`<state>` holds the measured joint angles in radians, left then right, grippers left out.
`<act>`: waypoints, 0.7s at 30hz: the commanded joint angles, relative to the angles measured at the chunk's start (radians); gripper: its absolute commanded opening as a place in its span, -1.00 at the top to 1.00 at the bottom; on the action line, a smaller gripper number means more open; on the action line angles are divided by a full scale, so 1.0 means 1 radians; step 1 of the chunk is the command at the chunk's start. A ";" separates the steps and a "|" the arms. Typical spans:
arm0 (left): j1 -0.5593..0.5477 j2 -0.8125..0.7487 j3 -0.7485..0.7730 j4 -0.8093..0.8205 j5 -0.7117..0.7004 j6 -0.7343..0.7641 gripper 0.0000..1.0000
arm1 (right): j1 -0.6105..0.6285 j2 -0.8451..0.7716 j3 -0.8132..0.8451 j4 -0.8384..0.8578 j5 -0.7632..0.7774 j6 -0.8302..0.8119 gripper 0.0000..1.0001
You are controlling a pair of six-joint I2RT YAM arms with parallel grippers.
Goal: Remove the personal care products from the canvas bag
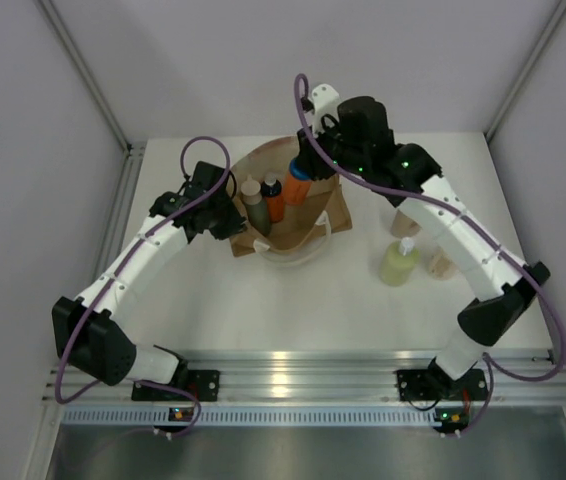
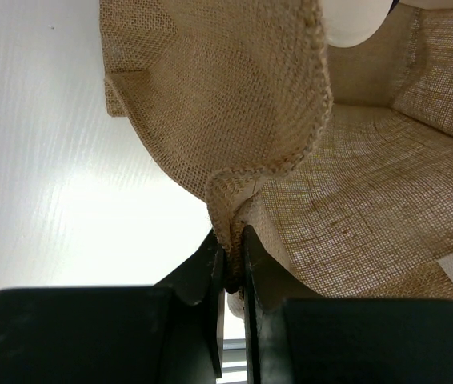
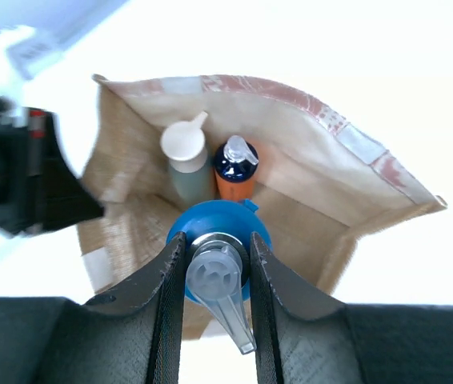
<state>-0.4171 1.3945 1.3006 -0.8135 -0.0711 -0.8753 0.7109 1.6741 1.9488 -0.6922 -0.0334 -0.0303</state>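
canvas bag (image 1: 328, 210): three bottles (image 1: 255, 200) | left claw (image 2: 233, 264) pinches rim | right claw (image 3: 217, 248) clamps orange bottle (image 1: 297, 190)

Reaches inward with both bent white arms; pinches left pincer (image 2: 233, 248) tight on tan woven canvas bag (image 2: 250, 96) rim; clamps right pincer (image 3: 216, 242) onto blue-capped orange bottle (image 3: 202, 216) at its pump.

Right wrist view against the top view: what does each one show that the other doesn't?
Only the right wrist view: the right gripper shut on the clear pump of a blue-capped bottle, seen close. Only the top view: yellow-green bottle, tan bottle and cream bottle out on the table. Both: the bag, with a grey-green bottle and an orange bottle inside.
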 commanded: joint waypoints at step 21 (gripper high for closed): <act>0.018 0.047 -0.004 -0.047 -0.033 0.056 1.00 | 0.004 -0.586 -0.562 0.057 0.135 0.092 1.00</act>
<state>-0.4156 1.4162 1.3010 -0.8127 -0.0639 -0.8520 0.7109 1.1549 1.4452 -0.7036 0.0555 0.0254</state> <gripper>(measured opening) 0.122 0.295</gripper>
